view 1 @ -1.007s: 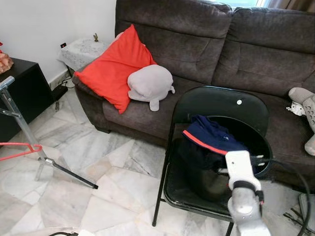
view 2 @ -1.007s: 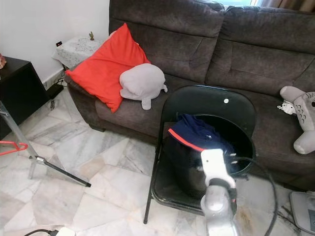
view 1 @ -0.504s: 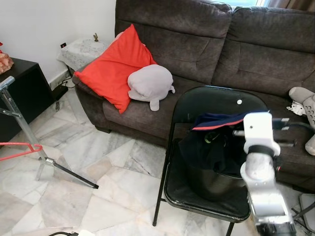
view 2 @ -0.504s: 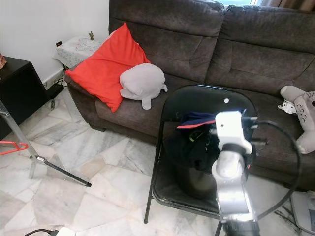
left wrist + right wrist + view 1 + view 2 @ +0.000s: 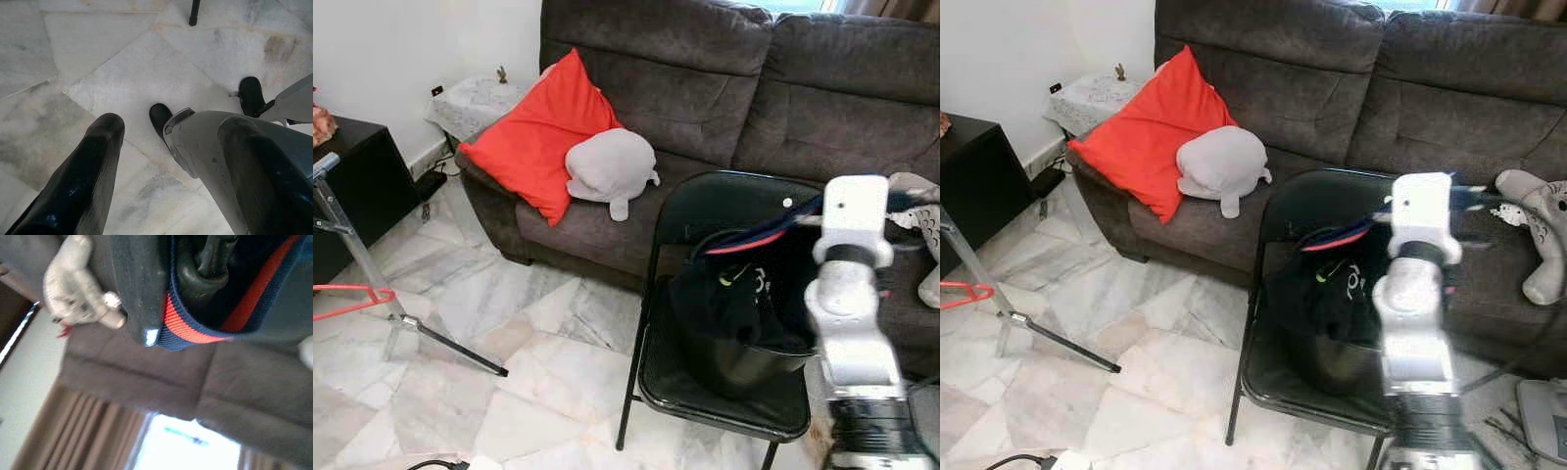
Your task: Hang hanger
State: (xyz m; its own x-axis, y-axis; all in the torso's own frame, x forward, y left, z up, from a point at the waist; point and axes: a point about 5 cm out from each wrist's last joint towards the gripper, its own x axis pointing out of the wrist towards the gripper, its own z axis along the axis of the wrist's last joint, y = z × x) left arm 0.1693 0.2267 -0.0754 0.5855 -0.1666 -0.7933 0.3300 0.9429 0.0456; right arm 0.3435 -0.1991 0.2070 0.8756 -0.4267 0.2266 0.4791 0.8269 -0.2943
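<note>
**Right gripper lifting garment from basin**

Right gripper [image 5: 195, 298] is clamped on the navy shirt [image 5: 744, 294] at its red-trimmed collar, above the black basin [image 5: 744, 357] on the chair [image 5: 705, 392]. I judge it light, limp, slip-prone; collar suits. Versus 1.0 s ago, arm higher. Left gripper [image 5: 171, 161] idle, fingers apart. Red hanger [image 5: 352, 297] sits by the stand.

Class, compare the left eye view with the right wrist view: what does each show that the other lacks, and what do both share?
Left eye view alone: the black chair, red cushion, grey plush, marble floor and the right arm raised over the chair.
Right wrist view alone: a close look at the right gripper shut on the garment's collar, plus curtains.
Both: the dark garment with its red stripe, and the sofa.
</note>
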